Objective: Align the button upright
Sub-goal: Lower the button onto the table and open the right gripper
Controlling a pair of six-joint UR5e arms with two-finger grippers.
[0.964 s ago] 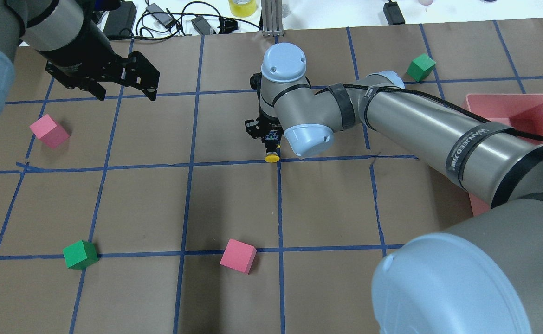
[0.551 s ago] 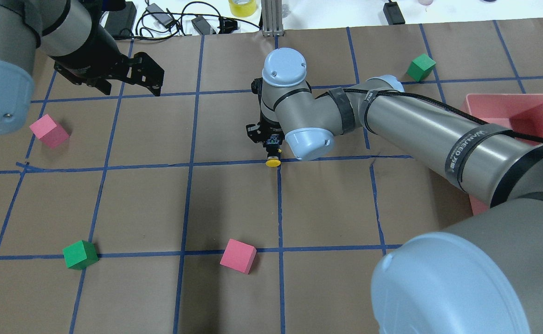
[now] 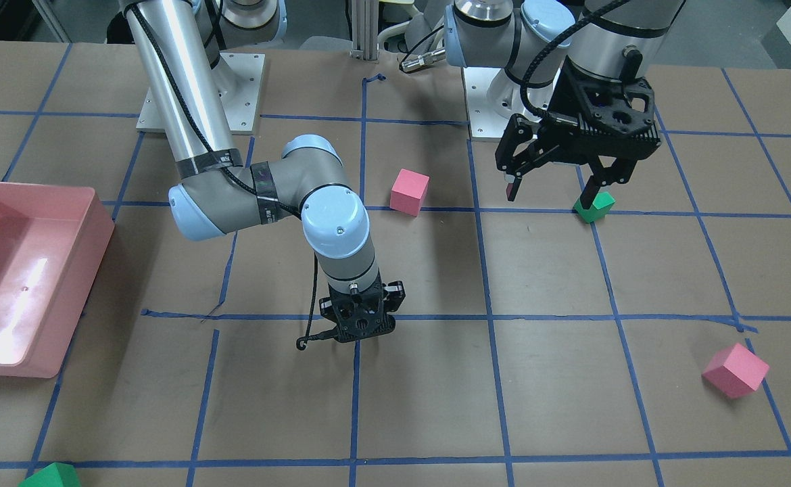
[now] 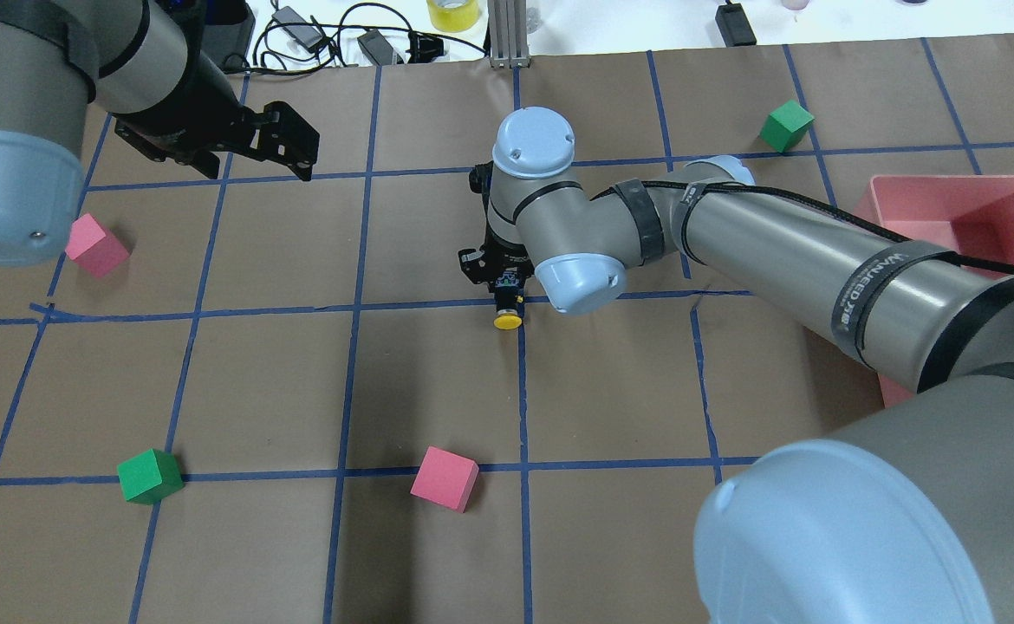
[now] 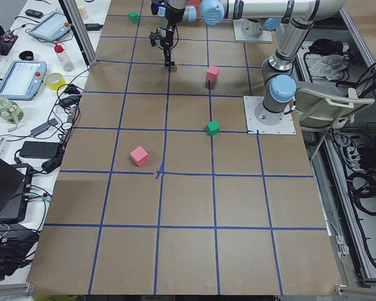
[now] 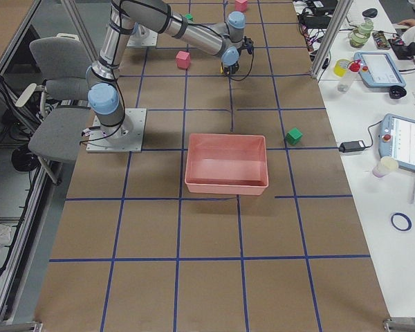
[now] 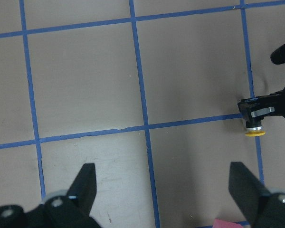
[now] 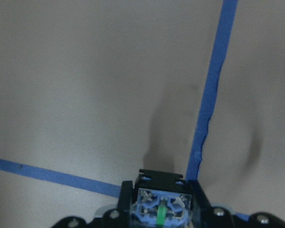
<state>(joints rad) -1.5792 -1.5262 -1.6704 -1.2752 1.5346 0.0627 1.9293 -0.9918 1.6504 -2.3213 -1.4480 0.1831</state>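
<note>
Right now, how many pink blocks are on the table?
2. The left pink block sits far left; the middle pink block sits near the robot. None seems hidden.

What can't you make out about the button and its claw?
Right wrist view: the bottom edge cuts off the button; its cap is unseen.
Front-facing view: the right claw hides the button entirely.
Overhead view: the wrist covers the claw's fingers.
Side views: too small to tell whether the button touches the table.

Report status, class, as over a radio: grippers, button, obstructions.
Left gripper open, empty, hovering. Right gripper shut on the button, held on its side, not yet upright. Nearest pink cube well apart; nothing blocking.
</note>
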